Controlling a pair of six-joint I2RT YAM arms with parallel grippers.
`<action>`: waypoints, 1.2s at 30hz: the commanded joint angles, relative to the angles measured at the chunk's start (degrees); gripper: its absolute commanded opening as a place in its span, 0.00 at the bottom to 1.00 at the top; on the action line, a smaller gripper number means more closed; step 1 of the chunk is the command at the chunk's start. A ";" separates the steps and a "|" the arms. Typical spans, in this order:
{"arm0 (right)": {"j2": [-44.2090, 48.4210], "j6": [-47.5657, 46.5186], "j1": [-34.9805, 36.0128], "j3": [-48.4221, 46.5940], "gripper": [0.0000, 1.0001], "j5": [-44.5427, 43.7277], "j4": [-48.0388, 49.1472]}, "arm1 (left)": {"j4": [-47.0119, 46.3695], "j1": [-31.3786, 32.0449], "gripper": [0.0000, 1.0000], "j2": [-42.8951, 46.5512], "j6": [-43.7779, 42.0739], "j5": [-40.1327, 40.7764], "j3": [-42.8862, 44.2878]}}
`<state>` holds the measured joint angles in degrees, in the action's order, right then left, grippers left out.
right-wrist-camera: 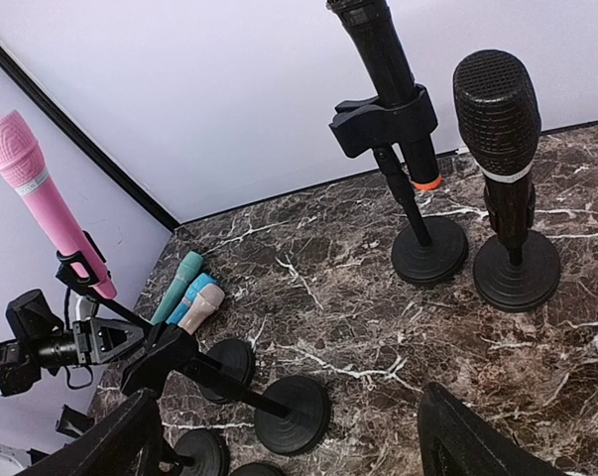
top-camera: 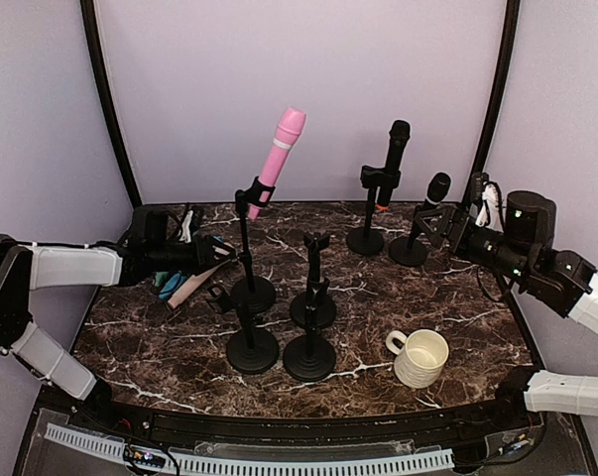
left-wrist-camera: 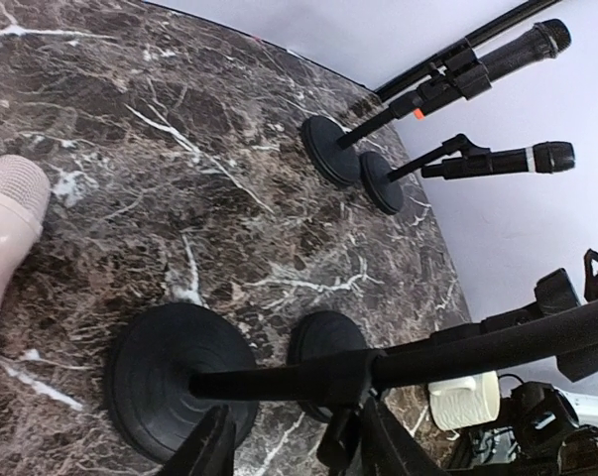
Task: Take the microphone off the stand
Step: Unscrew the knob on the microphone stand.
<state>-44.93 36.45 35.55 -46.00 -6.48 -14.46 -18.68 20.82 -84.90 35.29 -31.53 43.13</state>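
Microphone removal looks aimed at the pink microphone (top-camera: 437, 187), which sits upright in the clip of its stand (top-camera: 410, 250) beyond and left of the cream mug (top-camera: 420, 357). The right gripper (right-wrist-camera: 289, 446), also beyond the mug, hovers just beside a short black microphone with jaws spread wide and nothing between them. A taller black microphone (top-camera: 395, 149) stands clipped farther left of the mug. Far left of the mug, the left gripper (left-wrist-camera: 297, 451) is partly parted and empty. It is beside a beige microphone (left-wrist-camera: 6, 238) lying flat by teal microphones (right-wrist-camera: 179, 283), likely a drop-off spot.
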 commanded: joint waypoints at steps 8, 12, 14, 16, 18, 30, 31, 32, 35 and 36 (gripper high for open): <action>-1.91 -0.24 -0.30 0.07 0.90 -0.01 2.83 | 7.67 0.05 0.57 16.14 -29.86 7.45 2.19; -3.43 -0.12 -0.31 -0.24 0.90 1.27 4.27 | 10.00 2.98 0.57 18.80 -44.74 7.46 0.99; -3.51 0.16 -0.31 -0.16 0.90 1.39 4.67 | 12.41 5.95 0.56 18.83 -51.86 11.21 1.11; -3.34 0.20 -0.25 -0.02 0.90 1.29 4.70 | 13.77 8.62 0.54 18.39 -57.16 15.41 1.08; -3.25 0.20 -0.31 0.03 0.90 0.96 4.26 | 14.27 10.88 0.52 17.68 -60.92 19.22 0.92; -2.34 0.01 -0.30 0.12 0.90 -0.62 2.52 | 2.65 14.03 0.40 13.50 -72.29 24.23 -5.32; -2.30 -0.09 -0.31 0.05 0.90 -0.71 2.44 | 2.10 14.06 0.39 12.82 -72.88 24.19 -5.34; -2.36 -0.13 -0.31 0.03 0.90 -0.68 2.43 | 1.55 14.07 0.39 12.17 -73.11 24.16 -5.34; -2.42 -0.07 -0.31 0.03 0.90 -0.60 2.42 | 0.26 14.12 0.39 11.30 -74.01 24.28 -5.33; -2.38 -0.14 -0.31 0.10 0.90 -0.63 2.54 | -0.03 14.14 0.39 10.87 -74.16 24.38 -5.29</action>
<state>-47.99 36.34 35.55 -46.00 -6.28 -13.41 -14.52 34.68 -73.58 -35.83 -7.81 38.41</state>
